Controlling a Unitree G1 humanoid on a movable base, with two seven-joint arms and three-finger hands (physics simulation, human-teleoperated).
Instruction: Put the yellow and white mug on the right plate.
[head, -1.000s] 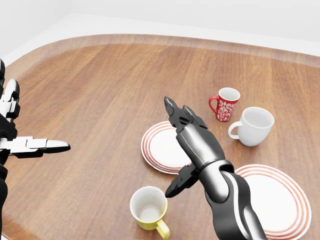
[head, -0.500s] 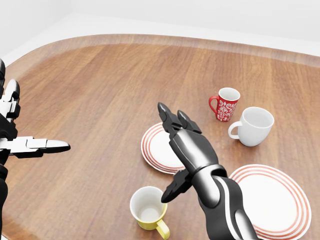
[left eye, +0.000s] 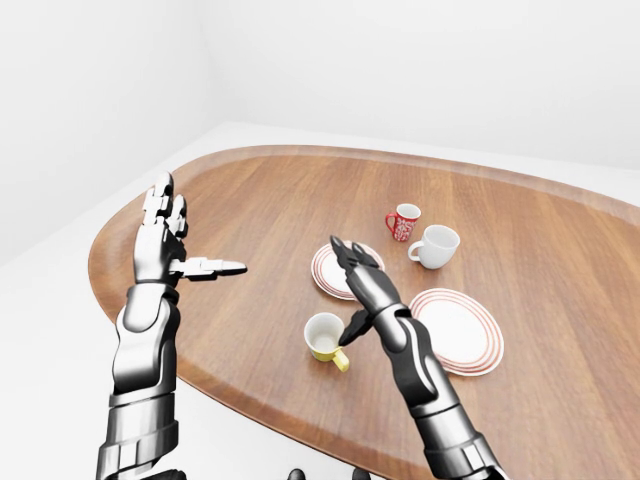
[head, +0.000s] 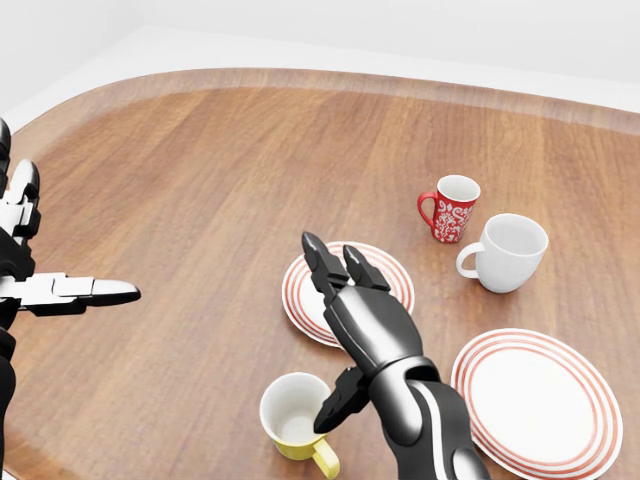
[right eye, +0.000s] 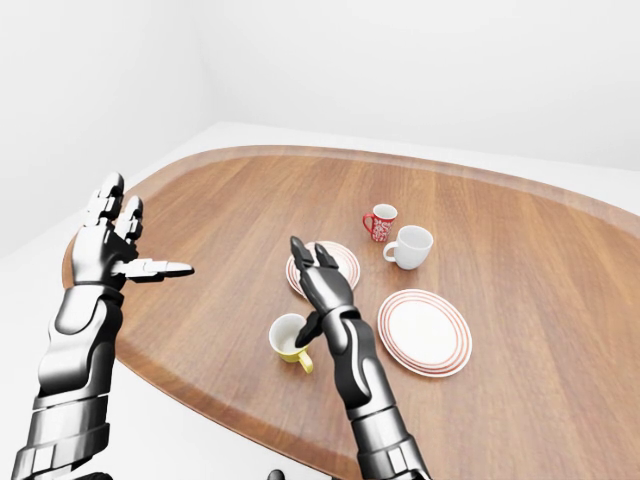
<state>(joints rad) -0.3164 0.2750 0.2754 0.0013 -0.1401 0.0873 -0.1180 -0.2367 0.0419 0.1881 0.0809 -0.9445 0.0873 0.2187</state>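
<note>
The yellow and white mug (head: 296, 415) stands upright on the wooden table (head: 200, 180) at the bottom of the head view, handle pointing to the lower right. My right hand (head: 332, 330) is open just to its right and above it, fingers spread over the left plate (head: 298, 290), thumb reaching down to the mug's rim. It does not close round the mug. The right plate (head: 535, 400), white with red rings, lies empty at the lower right. My left hand (left eye: 178, 245) is open and raised over the table's left side, far from the mug.
A red patterned mug (head: 452, 208) and a larger white mug (head: 505, 252) stand side by side above the right plate. The table's rounded edge (left eye: 230, 385) runs far above the yellow mug.
My right hand has moved left and down in the head view towards the yellow mug, uncovering the right plate. The left hand and the mugs have not moved.
</note>
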